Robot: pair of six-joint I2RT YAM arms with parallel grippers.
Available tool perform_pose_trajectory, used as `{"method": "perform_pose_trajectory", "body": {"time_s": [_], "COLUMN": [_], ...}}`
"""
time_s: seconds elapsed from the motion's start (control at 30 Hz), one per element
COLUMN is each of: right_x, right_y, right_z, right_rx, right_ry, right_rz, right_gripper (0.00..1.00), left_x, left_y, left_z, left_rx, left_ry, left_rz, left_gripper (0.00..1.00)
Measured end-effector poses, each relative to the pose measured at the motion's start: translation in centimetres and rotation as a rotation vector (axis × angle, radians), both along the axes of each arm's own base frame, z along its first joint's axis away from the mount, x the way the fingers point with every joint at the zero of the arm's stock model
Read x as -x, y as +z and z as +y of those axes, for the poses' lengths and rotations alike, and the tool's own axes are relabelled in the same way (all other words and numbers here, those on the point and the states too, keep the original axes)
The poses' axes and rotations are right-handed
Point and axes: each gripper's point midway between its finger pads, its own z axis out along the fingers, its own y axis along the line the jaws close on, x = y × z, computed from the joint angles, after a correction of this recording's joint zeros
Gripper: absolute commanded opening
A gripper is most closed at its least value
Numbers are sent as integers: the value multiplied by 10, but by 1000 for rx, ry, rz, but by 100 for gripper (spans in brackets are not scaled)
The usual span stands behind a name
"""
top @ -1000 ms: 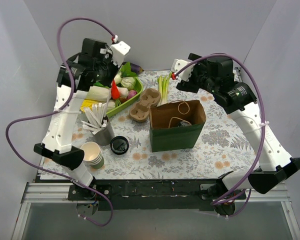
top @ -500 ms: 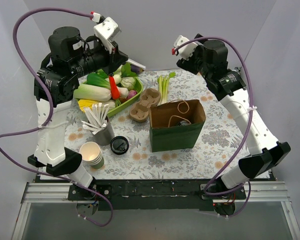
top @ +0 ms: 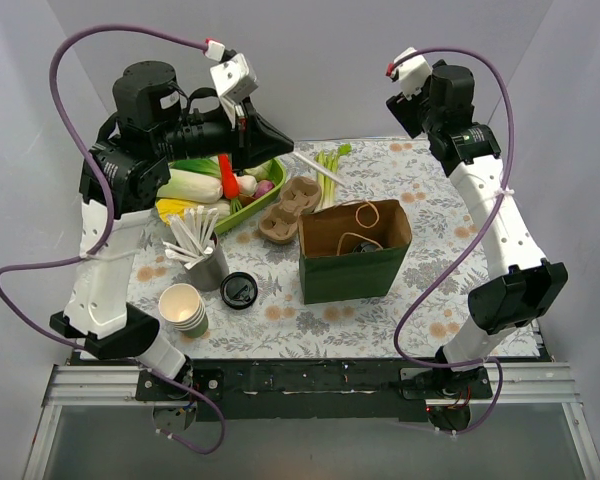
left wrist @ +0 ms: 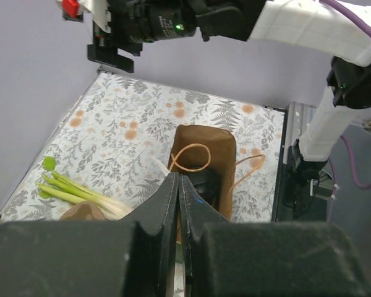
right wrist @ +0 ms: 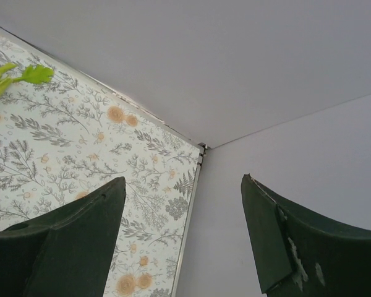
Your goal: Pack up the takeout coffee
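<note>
The left arm has swung up and toward the bag, the right arm away to the right; left fingers [left wrist: 161, 210] are pressed together, right fingers [right wrist: 68, 235] spread on nothing. Coffee [top: 358, 246] seems to sit inside the bag [top: 350, 278], so we judge packing nearly done.

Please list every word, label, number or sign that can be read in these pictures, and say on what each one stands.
No text can be read in any view.
bag: plain, no print shows.
lid: any embossing is too small to read.
cups: plain.
right arm: small marks on its black housing, too blurred to read.
</note>
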Motion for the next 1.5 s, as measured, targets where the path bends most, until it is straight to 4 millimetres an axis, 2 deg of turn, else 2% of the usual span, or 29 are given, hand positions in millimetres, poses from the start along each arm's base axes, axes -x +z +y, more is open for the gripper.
{"method": "perform_pose_trajectory", "body": {"time_s": [0.2,0.43,0.47,0.53,0.57,0.6,0.7,0.73,0.83,0.93,1.03,1.13,1.27,1.4,1.5], "right_x": [1,3,3,3,3,4,7,9,15,21,26,31,35,46,57], "right_y": [-4,-9,-9,-9,-9,-10,-17,-20,-27,-30,-36,-38,-17,4,21], "right_z": [3,7,7,8,9,10,13,13,14,15,13,5,-3,-7,-8], "right_rx": [-53,-76,-79,-84,-87,-89,-88,-91,-93,-121,-184,-223,-278,-324,-361], "right_ry": [4,15,18,21,24,31,49,50,55,48,-5,-78,-148,-159,-149], "right_rz": [17,36,36,38,40,44,77,89,132,162,193,210,169,120,78], "right_gripper": [82,82,82,83,83,84,93,97,97,98,98,98,98,98,98], "left_x": [27,62,64,65,64,62,49,44,24,-1,-31,-61,-96,-127,-150], "left_y": [-9,-39,-44,-54,-59,-62,-70,-72,-79,-80,-73,-58,-41,-44,-61], "left_z": [-5,-10,-11,-15,-17,-18,-24,-25,-28,-29,-25,-16,1,14,17], "left_rx": [-28,-105,-118,-144,-155,-165,-190,-196,-215,-226,-216,-184,-133,-119,-125], "left_ry": [-58,-108,-113,-115,-111,-104,-56,-38,33,133,267,419,588,692,733], "left_rz": [3,12,11,20,22,25,31,32,33,10,-39,-105,-159,-157,-120], "left_gripper": [0,0,4,27,34,52,74,78,91,98,98,98,98,98,98]}}
